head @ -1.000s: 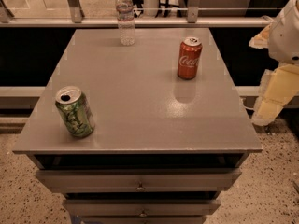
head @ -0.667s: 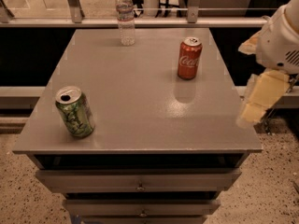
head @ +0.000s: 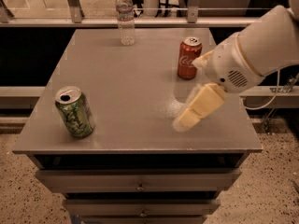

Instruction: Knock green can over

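The task is not yet done: the green can (head: 74,112) stands upright near the front left corner of the grey table (head: 135,78), its silver top and open mouth facing up and slightly toward the camera, with nothing touching it. The gripper (head: 195,107) hangs over the right part of the table top, near the front edge, at the end of the white arm (head: 261,45) that reaches in from the right. It is well apart from the green can, with a broad stretch of bare table between them. It shows only as a pale, smeared shape pointing down and to the left, but it is spread open, and it seems to hold nothing. What is left, as I judge it, is nearly the whole job: crossing leftward to the green can and pushing its side until it tips. The red can (head: 189,58) stands upright just behind the gripper and close to the arm, and it carries the white Coca-Cola script running across its side. The water bottle (head: 125,17) stands at the back edge, and its label is too faint to read. The green can shows a mottled green and white pattern, but no word on it is legible.
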Robot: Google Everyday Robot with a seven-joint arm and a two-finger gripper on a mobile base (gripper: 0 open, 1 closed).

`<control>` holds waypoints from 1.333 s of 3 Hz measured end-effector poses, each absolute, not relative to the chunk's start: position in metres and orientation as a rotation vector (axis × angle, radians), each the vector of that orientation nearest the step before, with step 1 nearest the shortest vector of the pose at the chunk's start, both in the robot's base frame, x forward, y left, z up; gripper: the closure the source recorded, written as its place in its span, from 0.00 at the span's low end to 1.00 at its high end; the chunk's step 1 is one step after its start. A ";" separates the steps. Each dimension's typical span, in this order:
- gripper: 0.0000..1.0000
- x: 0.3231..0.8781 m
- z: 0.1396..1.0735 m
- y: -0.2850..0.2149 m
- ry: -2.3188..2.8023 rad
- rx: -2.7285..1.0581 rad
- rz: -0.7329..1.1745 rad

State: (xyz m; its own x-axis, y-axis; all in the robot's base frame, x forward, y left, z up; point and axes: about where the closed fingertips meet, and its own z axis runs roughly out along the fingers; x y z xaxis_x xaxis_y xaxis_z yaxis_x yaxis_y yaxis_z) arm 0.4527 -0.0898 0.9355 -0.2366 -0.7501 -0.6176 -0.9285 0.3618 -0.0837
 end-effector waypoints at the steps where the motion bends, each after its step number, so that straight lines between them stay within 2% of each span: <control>1: 0.00 0.452 0.940 -0.047 1.969 -1.393 0.525; 3: 0.00 0.451 0.945 -0.042 1.957 -1.387 0.531; 4: 0.00 0.446 0.940 -0.002 1.867 -1.360 0.617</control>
State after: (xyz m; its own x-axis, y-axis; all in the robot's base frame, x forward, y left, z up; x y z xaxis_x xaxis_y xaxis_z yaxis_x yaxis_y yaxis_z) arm 0.4465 -0.0016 0.9396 -0.1710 -0.5934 -0.7866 -0.9451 0.3244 -0.0392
